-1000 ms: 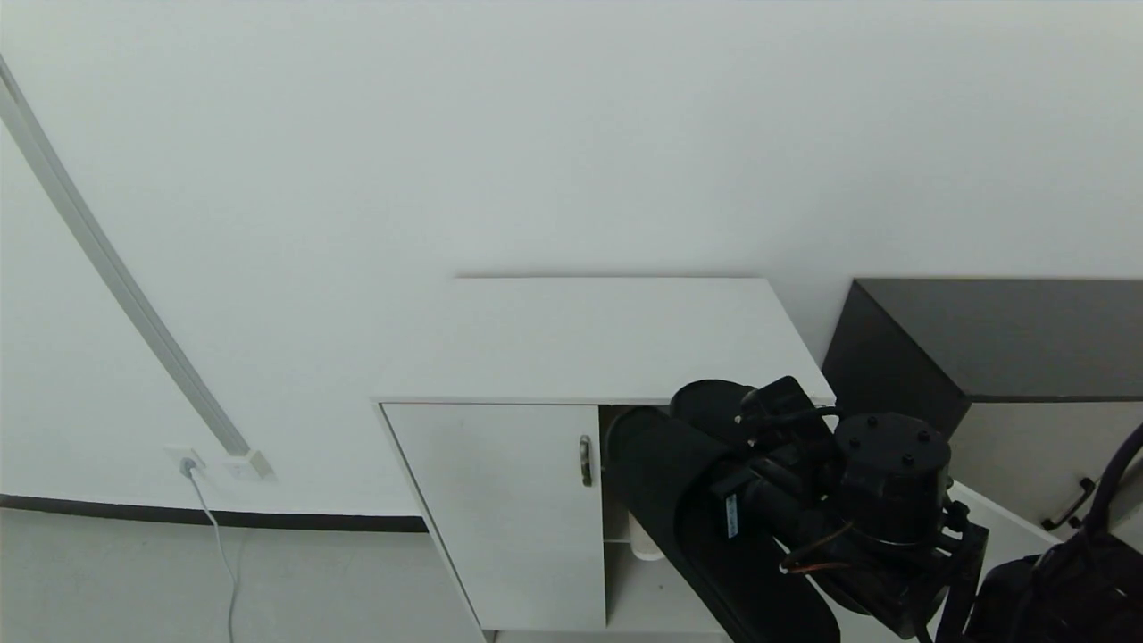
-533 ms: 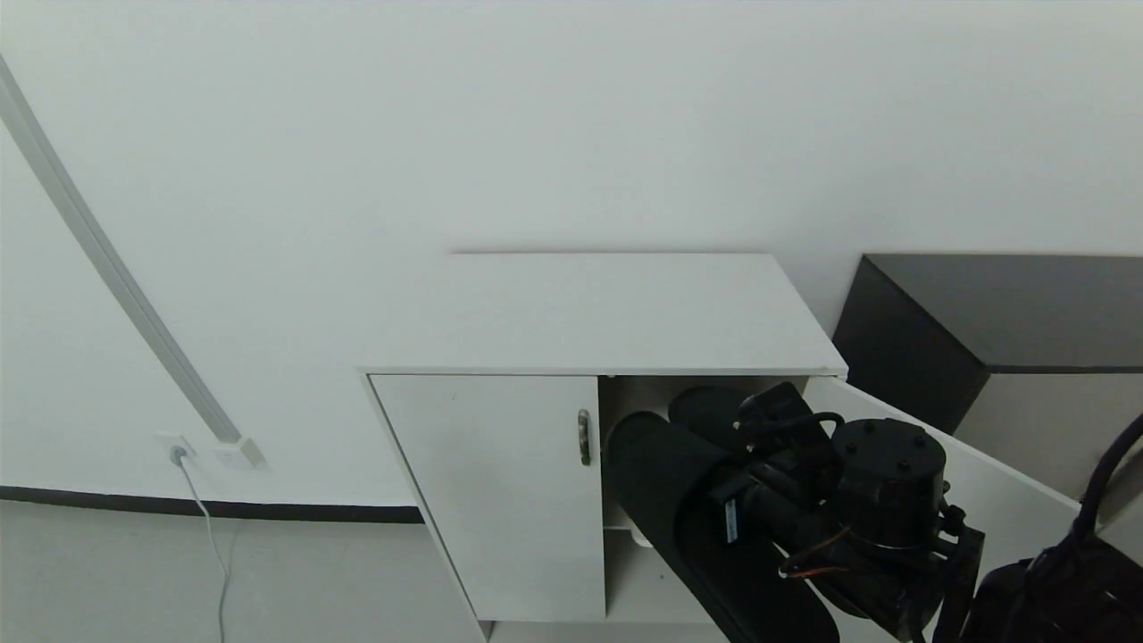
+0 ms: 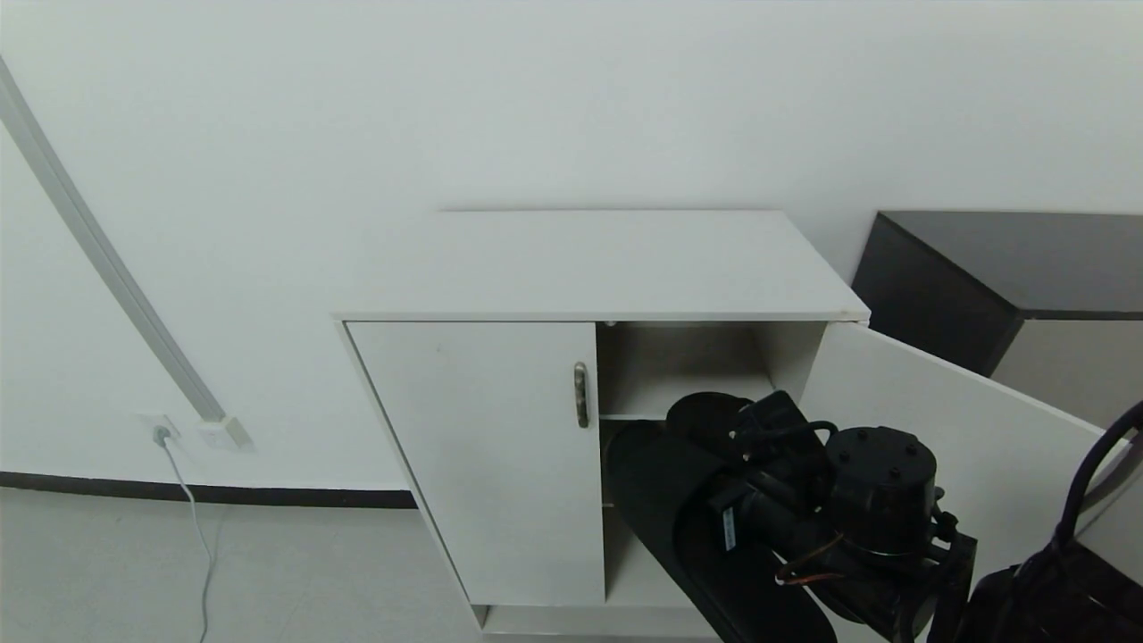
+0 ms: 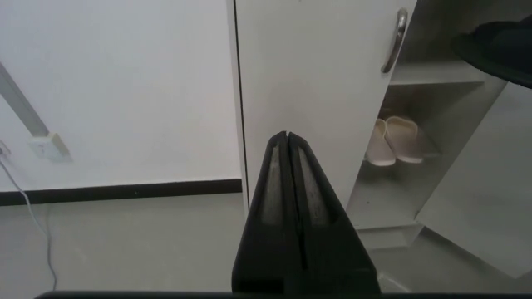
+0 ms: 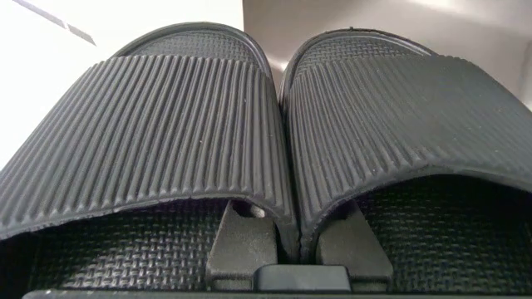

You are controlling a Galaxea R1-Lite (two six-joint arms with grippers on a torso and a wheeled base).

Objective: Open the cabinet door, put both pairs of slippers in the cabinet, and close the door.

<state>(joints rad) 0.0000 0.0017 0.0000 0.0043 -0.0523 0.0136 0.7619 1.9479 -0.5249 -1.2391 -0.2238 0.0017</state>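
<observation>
The white cabinet (image 3: 607, 259) has its right door (image 3: 938, 429) swung open and its left door (image 3: 482, 446) closed. A pair of black slippers (image 3: 661, 482) (image 5: 183, 124) hangs in front of the open half, toes level with the middle shelf. My right gripper (image 3: 728, 505) (image 5: 295, 245) is shut on them, pinching their inner edges together under the ribbed straps. A beige pair of slippers (image 4: 395, 139) lies on the lower shelf inside. My left gripper (image 4: 287, 141) is shut and holds nothing. It is low, facing the closed door (image 4: 316, 75).
A metal handle (image 3: 581, 395) sits on the closed door's edge. A dark cabinet (image 3: 1009, 259) stands to the right, behind the open door. On the left wall are a socket with a cable (image 3: 161, 438) and a slanting cable duct (image 3: 98, 259). Bare floor lies left of the cabinet.
The head camera has moved, so the cabinet sits higher in the picture and more of its inside shows. The black slippers now line up in the picture with the middle shelf instead of the cabinet top.
</observation>
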